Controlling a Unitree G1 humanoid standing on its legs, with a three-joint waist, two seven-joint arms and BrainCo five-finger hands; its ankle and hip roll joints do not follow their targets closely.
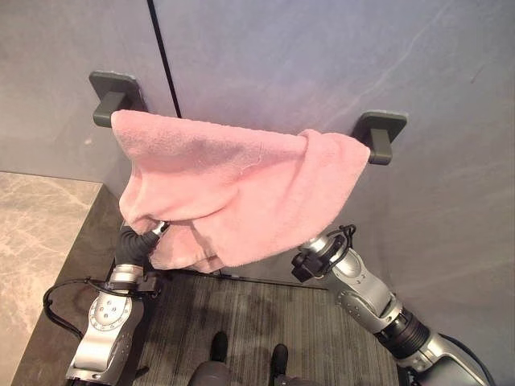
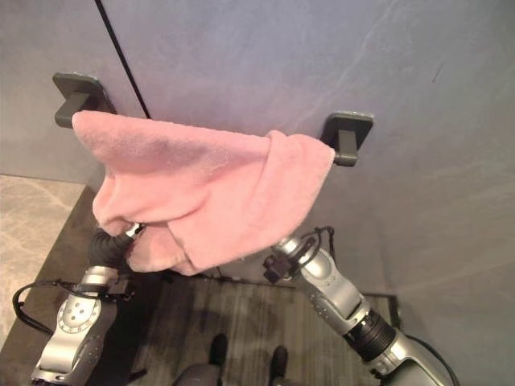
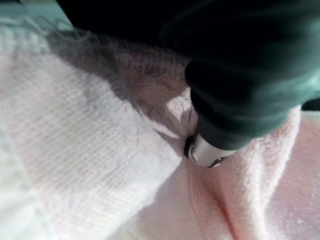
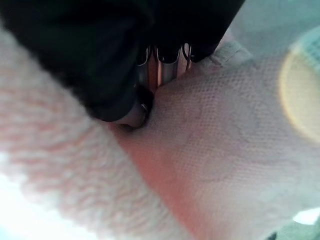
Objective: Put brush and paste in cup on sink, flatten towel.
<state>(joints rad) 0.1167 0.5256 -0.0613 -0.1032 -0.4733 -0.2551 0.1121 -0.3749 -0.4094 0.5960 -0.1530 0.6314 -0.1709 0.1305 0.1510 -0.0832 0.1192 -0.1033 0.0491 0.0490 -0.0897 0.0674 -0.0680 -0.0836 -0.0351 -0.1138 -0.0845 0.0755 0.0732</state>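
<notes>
Both my hands (image 3: 210, 150) (image 4: 135, 112) are closed on the bunched pink towel (image 1: 233, 189); folds sagging toward 7 o'clock.

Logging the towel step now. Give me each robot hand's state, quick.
Left robot hand: closed, pinching the pink towel's lower edge.
Right robot hand: also closed, pinching the towel.

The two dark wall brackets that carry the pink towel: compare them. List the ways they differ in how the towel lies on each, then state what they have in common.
The left bracket has the towel's end over the lower part of its arm, so it stands only partly bare; the right bracket has the towel's bunched corner against its inner side. The towel sits higher by the left bracket and sags lower toward the right bracket. Both are dark, squarish, and fixed to the grey wall.
</notes>
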